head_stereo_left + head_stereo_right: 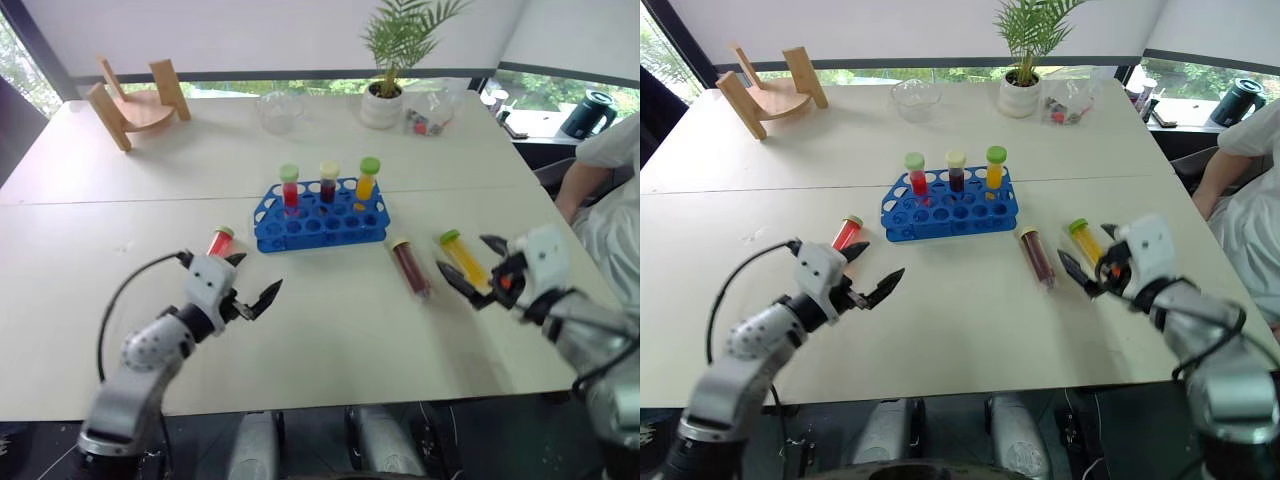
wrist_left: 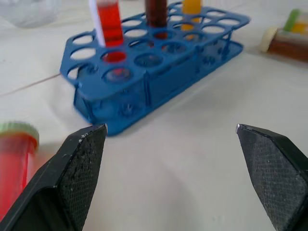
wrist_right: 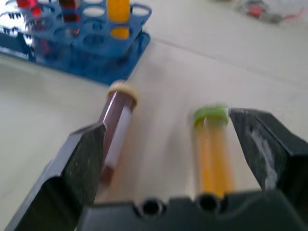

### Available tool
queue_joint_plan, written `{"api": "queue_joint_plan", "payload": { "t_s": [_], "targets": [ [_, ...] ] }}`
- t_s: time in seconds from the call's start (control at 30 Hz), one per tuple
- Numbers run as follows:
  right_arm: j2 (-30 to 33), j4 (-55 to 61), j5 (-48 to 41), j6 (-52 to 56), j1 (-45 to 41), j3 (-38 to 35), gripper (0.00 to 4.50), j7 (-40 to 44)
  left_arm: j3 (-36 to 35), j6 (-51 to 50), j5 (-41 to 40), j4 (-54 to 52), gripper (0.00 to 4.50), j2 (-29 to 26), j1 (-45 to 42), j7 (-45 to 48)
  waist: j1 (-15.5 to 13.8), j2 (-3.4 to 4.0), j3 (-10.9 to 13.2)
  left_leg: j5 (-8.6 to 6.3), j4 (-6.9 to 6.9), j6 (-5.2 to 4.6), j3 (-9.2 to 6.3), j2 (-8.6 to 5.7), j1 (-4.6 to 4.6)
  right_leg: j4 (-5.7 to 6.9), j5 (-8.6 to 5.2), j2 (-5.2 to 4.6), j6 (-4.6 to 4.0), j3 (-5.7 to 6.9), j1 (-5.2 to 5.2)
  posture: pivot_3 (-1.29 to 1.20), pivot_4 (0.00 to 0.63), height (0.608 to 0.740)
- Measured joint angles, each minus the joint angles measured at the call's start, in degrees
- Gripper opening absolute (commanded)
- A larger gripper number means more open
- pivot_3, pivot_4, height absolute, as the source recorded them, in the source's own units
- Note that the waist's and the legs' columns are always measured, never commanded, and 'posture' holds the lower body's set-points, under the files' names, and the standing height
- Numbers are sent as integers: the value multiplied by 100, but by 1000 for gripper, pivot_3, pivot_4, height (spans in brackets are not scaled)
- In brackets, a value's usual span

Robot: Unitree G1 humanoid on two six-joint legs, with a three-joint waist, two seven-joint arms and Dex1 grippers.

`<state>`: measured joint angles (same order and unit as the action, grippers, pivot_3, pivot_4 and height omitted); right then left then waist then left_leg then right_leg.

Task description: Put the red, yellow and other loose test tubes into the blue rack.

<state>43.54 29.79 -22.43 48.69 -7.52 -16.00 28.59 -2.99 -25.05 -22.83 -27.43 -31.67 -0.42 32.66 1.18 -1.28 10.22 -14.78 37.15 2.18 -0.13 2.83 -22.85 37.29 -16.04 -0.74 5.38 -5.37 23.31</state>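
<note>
- Big pale table [image 1: 330,330], seam across the middle.
- Windows [image 1: 300,85] along far edge w/ greenery outside; white blinds above, daylight in.
- Wooden stand [image 1: 140,100] at far left corner.
- Potted palm [image 1: 390,60] in white pot, far side, clear glass bowl [image 1: 278,110] near it.
- Dark kettle [image 1: 590,113] on sill at right.
- Person in white [image 1: 605,190] seated at right edge.
</note>
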Motion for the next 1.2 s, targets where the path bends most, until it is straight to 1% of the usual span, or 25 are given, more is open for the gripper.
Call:
{"api": "queue_joint_plan", "payload": {
  "t_s": [0.07, 0.13, 0.23, 0.3, 0.33, 0.4, 0.43, 0.5, 0.6, 0.73, 0.83, 1.0, 1.03, 1.17, 1.2],
  "targets": [
    [433, -392, -247, 927, -882, 127, 4500, 137, -170, -282, -406, -24, 4425, -601, -300, 586, 5, 3, 3, 0, -7, 0, 0, 1, -3, -4, 0, 1, 0, 0, 5, 0, 150, 740],
    [933, -897, -427, 1878, -1771, 527, 4500, 352, -344, -534, -781, 1, 4425, -1083, -567, 1120, 3, 7, 8, 0, -7, -1, 2, 1, -10, -4, 0, 0, 0, 0, 13, 0, 150, 740],
    [1264, -1535, -608, 2714, -2745, 1153, 4500, 765, -501, -807, -1171, 43, 4425, -1599, -827, 1720, 3, 7, 9, -4, -10, -8, 1, 4, -26, -10, -1, 1, 1, 3, 28, 0, 150, 740],
    [1323, -2262, -572, 3015, -3479, 1888, 4500, 1030, -534, -931, -1324, 83, 4425, -1919, -991, 2075, 8, 7, 11, -5, -5, -9, 4, 4, -42, -9, 0, 0, 1, 3, 44, 0, 150, 740],
    [1358, -2687, -483, 3079, -3830, 2293, 4500, 1178, -549, -965, -1395, 127, 4425, -2050, -1105, 2234, 9, 9, 12, -4, -4, -9, 8, 3, -53, -9, 0, -1, 2, 1, 57, 0, 150, 740],
    [1392, -3326, -272, 3056, -4231, 2927, 4500, 1438, -619, -1000, -1482, 195, 4425, -2141, -1228, 2383, 0, 8, 12, -5, -4, -9, 13, 2, -59, -9, 1, -3, 4, -1, 64, 0, 150, 740],
    [1380, -3721, -119, 2954, -4458, 3309, 4500, 1613, -634, -1055, -1529, 250, 4425, -2153, -1315, 2444, -6, 7, 14, -5, -4, -9, 14, 2, -64, -8, 3, -3, 7, -1, 70, 0, 150, 740],
    [1345, -4340, 160, 2683, -4727, 3836, 4500, 1917, -666, -1091, -1548, 278, 4425, -2183, -1389, 2501, -8, 7, 15, -5, -5, -9, 15, 2, -73, -8, 11, -3, 22, -1, 79, 0, 150, 740],
    [1104, -5328, 637, 2141, -5088, 4380, 4500, 2340, -697, -1100, -1551, 315, 4425, -2200, -1443, 2587, 4, 7, 16, -5, -6, -10, 20, 2, -75, -4, 14, -3, 26, -1, 90, 0, 150, 740],
    [698, -6440, 1205, 1417, -5349, 4775, 4500, 2811, -715, -1107, -1557, 305, 4425, -2204, -1542, 2579, 40, 11, 18, -5, -7, -10, 21, 3, -75, 9, 14, 0, 27, -1, 99, 0, 150, 740],
    [468, -6972, 1558, 996, -5545, 4883, 3662, 3143, -727, -1171, -1563, 285, 4500, -2203, -1555, 2539, 110, 10, 18, -5, -4, -10, 20, 3, -75, 17, 15, -1, 29, -1, 98, 0, 150, 740],
    [293, -7422, 2048, 578, -5653, 4871, 1080, 3416, -765, -1233, -1635, 232, 4500, -2208, -1560, 2449, 140, 9, 17, -4, -2, -9, 16, 3, -73, 26, 16, 1, 29, -1, 98, 0, 150, 740],
    [267, -7452, 2102, 564, -5662, 4849, 827, 3456, -774, -1247, -1659, 223, 4500, -2208, -1563, 2438, 143, 8, 17, -4, -2, -9, 15, 4, -72, 26, 15, 2, 29, -1, 98, 0, 150, 740],
    [214, -7477, 2197, 656, -5654, 4607, 803, 3511, -882, -1357, -1763, 168, 4500, -2208, -1578, 2348, 147, 10, 18, -4, -2, -9, 15, 4, -71, 31, 15, 2, 29, -1, 99, 0, 150, 740],
    [190, -7368, 2109, 796, -5637, 4373, 803, 3492, -921, -1405, -1801, 150, 4500, -2208, -1579, 2316, 148, 15, 21, -4, -2, -9, 16, 4, -72, 33, 15, 1, 29, -1, 101, 0, 150, 740]
  ]
}}
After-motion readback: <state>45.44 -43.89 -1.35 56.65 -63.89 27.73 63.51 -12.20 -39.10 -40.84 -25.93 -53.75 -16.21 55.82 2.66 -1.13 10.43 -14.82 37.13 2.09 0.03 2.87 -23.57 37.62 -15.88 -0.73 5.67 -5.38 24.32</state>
